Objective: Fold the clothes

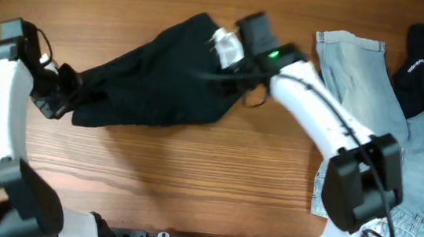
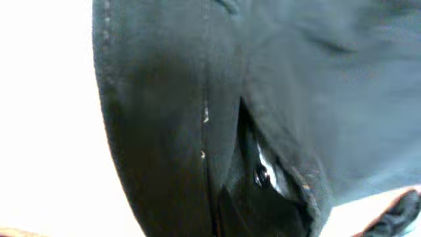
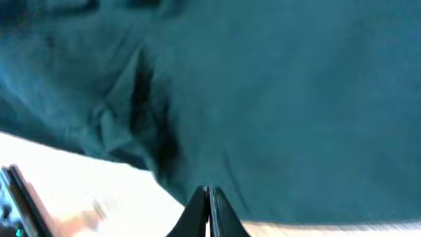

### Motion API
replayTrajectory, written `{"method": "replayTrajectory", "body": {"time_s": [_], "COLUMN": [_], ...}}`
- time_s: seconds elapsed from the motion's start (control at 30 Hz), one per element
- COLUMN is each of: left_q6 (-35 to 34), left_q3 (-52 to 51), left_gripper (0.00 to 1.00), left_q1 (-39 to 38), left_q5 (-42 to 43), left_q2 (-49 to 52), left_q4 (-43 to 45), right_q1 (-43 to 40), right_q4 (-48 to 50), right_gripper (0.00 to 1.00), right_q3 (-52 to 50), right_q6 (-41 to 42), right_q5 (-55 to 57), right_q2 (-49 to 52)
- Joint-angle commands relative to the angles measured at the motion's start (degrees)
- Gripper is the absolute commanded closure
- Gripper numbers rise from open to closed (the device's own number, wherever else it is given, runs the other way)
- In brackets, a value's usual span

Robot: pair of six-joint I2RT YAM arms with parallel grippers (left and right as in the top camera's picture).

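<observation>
Found the black garment stretched over the table between the arms. Saw the right gripper pinched closed on its edge; could not tell the opening of the left gripper. Judged it soft, limp: best gripped at hems.

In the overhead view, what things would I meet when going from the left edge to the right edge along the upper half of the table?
left gripper → black garment → right gripper → light-blue jeans → small black clothing item with a white logo
</observation>
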Motion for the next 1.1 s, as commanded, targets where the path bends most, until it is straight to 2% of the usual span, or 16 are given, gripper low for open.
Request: {"method": "replayTrajectory", "body": {"time_s": [0.0, 0.17, 0.27, 0.33, 0.4, 0.5, 0.6, 0.7, 0.8, 0.93, 0.97, 1.0, 1.03, 1.07], "left_q6": [1.81, 1.81, 1.79, 1.81, 1.81, 1.81, 1.57, 1.57, 0.79, -0.39, -0.63, -1.42, -1.18, -1.2], "left_q3": [1.7, 1.75, 1.75, 1.75, 1.73, 1.73, 1.73, 1.73, 1.73, 1.73, 1.73, 1.73, 1.73, 1.73], "left_gripper": [0.96, 0.96, 0.96, 0.96, 0.96, 0.96, 0.96, 0.96, 0.95, 0.92, 0.89, 0.71, 0.63, 0.59], "left_q1": [0.09, 0.02, -0.02, -0.66, -3.08, -8.96, -15.91, -23.89, -31.74, -37.59, -38.51, -39.01, -39.15, -38.6], "left_q5": [1.05, 3.34, 5.99, 11.13, 11.32, 11.02, 11.06, 11.04, 10.99, 10.84, 10.84, 10.84, 10.54, 9.16], "left_q2": [-7.02, -14.78, -16.55, -16.41, -16.39, -16.35, -15.85, -13.27, -7.74, 1.75, 3.78, 5.22, 6.14, 6.23], "left_q4": [-2.54, -3.65, -2.12, -1.29, -0.39, 3.72, 8.76, 13.05, 17.55, 26.95, 31.17, 35.19, 39.12, 41.33], "right_q1": [8.39, 18.6, 20.22, 17.92, 12.61, 0.07, -9.88, -11.56, -9.18, -7.58, -7.85, -8.85, -10.19, -12.57], "right_q4": [8.39, 25.49, 28.13, 25.81, 20.74, 14.78, 9.44, 8.09, 7.89, 6.51, 6.38, 6.38, 6.36, 5.49], "right_gripper": [0.96, 0.96, 0.96, 0.96, 0.95, 0.95, 0.96, 0.96, 0.96, 0.96, 0.96, 0.96, 0.91, 0.75], "right_q3": [-6.32, -7.26, -7.17, -6.84, -5.75, -4.46, -4.7, -4.72, -4.72, -4.72, -4.7, -4.48, -4.11, -3.06], "right_q6": [3.26, 7.28, 7.72, 7.08, 6.19, 6.21, 5.92, 4.81, 4.9, 7.28, 8.46, 10.43, 11.37, 11.37], "right_q5": [-3.04, -11.06, -12.04, -12.0, -11.56, -11.34, -6.58, -6.64, -7.48, -3.19, -2.14, -1.2, -1.01, -0.39], "right_q2": [1.36, 10.67, 11.8, 10.45, 6.64, -1.27, -1.18, 5.42, 11.04, 12.39, 12.22, 11.78, 10.71, 8.15]}}
